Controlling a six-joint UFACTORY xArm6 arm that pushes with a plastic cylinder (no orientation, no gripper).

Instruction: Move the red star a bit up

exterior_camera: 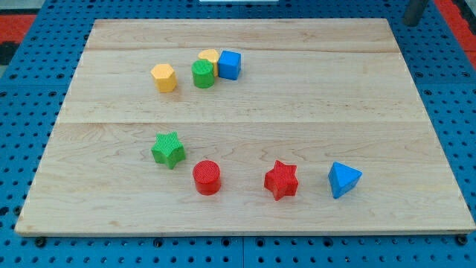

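My tip (411, 22) sits at the view's top right corner, just off the board's far edge, over the blue pegboard (446, 89). Only a short stub of the dark rod shows, cropped by the frame. There is no claw on this rig, so nothing to spread or close; the tip touches no block.

Outward from the tip:
- Well away toward the view's left and slightly down: a cluster of blue cube (230, 65), a yellow block (209, 58) behind the green cylinder (202, 74), and a yellow hexagonal block (163, 77) standing a little apart.
- Far down from the tip, slightly left: blue triangular block (343, 179).
- Down and further left: red star (281, 180), the target, near the bottom edge of the wooden board (245, 216).
- Beyond it to the left: red cylinder (207, 177), then green star (169, 150).

Judgement: the approach has not begun. To push the star upward, the tip must come in below it, between the star and the board's bottom edge. The gaps to the blue triangular block and the red cylinder look passable, but rounding the blue block on the view's right seems safest. Contact should be centred on the star's lower side; an off-centre touch on a point would likely spin it. A short push is enough.
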